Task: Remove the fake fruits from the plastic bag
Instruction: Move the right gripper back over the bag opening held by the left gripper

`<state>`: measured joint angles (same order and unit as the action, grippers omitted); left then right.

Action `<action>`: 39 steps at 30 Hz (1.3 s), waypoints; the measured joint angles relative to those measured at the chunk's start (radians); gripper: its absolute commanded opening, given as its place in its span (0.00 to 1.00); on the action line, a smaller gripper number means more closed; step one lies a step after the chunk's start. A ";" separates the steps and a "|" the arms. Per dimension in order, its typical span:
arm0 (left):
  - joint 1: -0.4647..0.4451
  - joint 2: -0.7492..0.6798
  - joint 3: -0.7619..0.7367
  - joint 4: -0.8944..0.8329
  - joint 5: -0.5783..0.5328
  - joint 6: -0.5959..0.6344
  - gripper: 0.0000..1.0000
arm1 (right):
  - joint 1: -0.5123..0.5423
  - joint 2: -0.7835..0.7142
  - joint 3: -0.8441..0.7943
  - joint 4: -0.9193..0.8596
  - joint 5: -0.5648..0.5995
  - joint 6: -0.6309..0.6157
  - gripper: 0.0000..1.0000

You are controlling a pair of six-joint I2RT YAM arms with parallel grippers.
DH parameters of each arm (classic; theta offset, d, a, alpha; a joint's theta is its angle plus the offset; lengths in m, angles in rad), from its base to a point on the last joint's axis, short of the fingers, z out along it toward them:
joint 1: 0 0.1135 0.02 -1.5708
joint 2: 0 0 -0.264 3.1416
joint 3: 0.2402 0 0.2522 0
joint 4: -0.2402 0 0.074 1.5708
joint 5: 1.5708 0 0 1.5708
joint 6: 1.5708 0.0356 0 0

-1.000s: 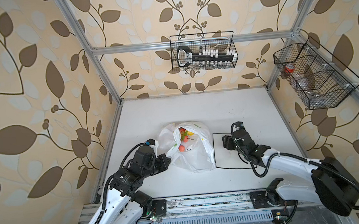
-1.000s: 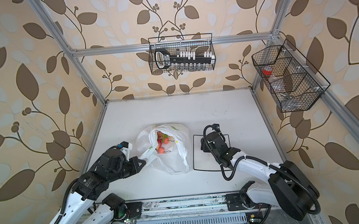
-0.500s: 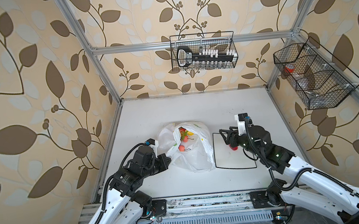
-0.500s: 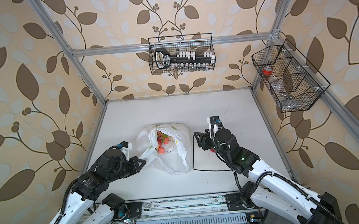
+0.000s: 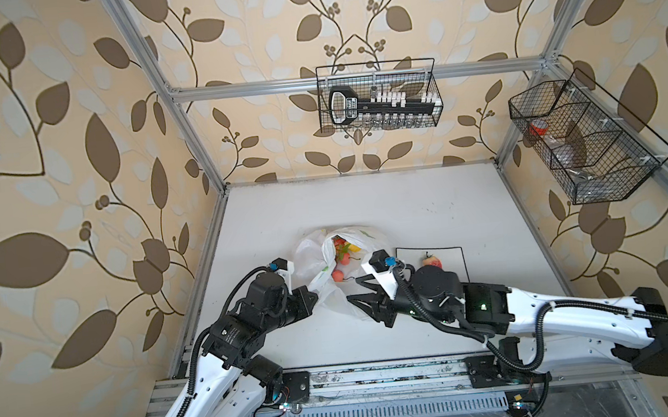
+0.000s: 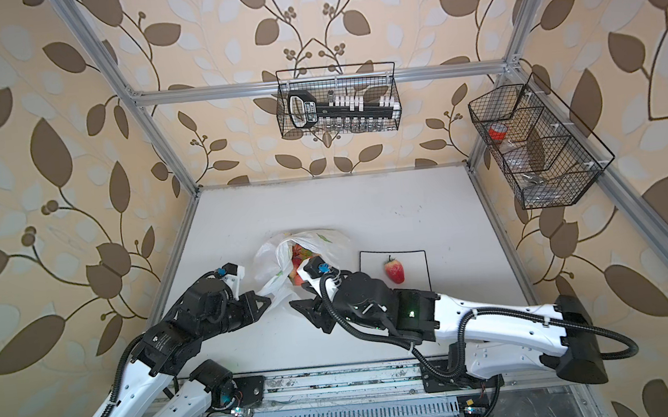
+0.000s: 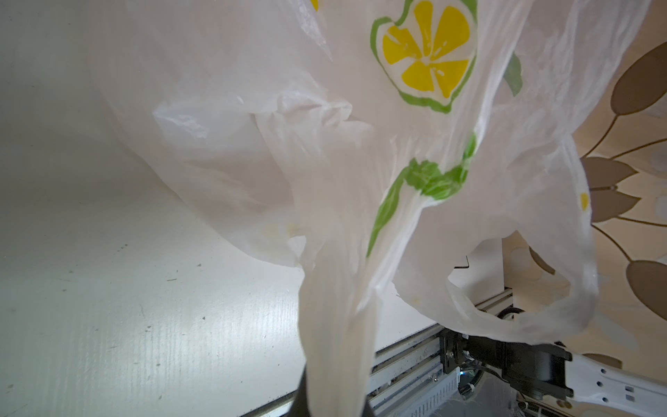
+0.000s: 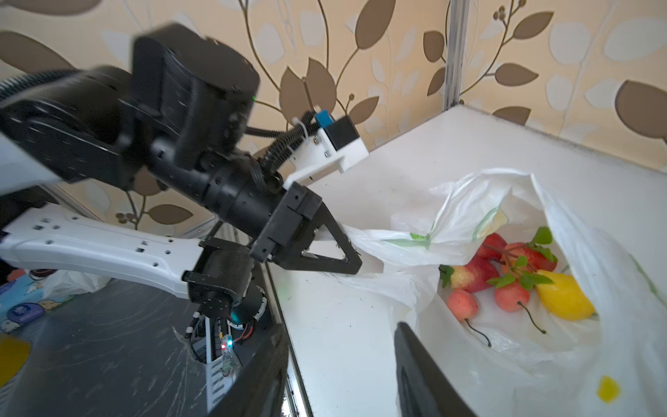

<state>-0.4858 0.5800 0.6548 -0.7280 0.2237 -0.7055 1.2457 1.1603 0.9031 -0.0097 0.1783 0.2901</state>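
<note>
- We see the plastic bag (image 5: 308, 258), thin crinkly film, gaping over glossy fake fruits (image 8: 505, 285) (one strawberry (image 6: 395, 270) beside the bag).
- Left gripper (image 5: 314, 297) pinches the bag's handle tight.
- Right gripper (image 5: 353, 290) hovers at the bag's rim, jaws apart, empty; open table (image 5: 365, 206) beyond.

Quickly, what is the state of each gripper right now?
Left gripper: closed, holding the thin white lemon-printed plastic bag.
Right gripper: open, holding nothing.

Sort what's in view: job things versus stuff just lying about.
Job: plastic bag, pinched by left gripper; fake fruits inside it; strawberry on the plate; right gripper, open near the bag.
Idle: back-wall wire basket; side wire basket.
</note>
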 measured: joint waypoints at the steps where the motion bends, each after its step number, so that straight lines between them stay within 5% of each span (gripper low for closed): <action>1: 0.000 -0.003 0.000 -0.005 -0.001 0.000 0.00 | 0.000 0.031 0.000 0.002 0.017 0.010 0.43; 8: 0.000 -0.065 -0.003 -0.037 -0.031 -0.012 0.00 | -0.028 0.234 0.000 -0.002 0.179 0.129 0.41; 20: 0.000 -0.140 -0.014 -0.112 -0.067 -0.057 0.00 | -0.224 0.549 0.141 0.016 0.230 0.296 0.48; 32: 0.000 -0.122 -0.023 -0.114 -0.014 -0.080 0.00 | -0.317 0.770 0.316 0.044 0.201 0.320 0.52; 39: 0.000 -0.119 -0.028 -0.123 -0.024 -0.105 0.00 | -0.318 0.783 0.326 0.060 0.065 0.271 0.62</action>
<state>-0.4858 0.4606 0.6266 -0.8509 0.1993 -0.8108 0.9276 1.9434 1.2293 0.0505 0.2436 0.5613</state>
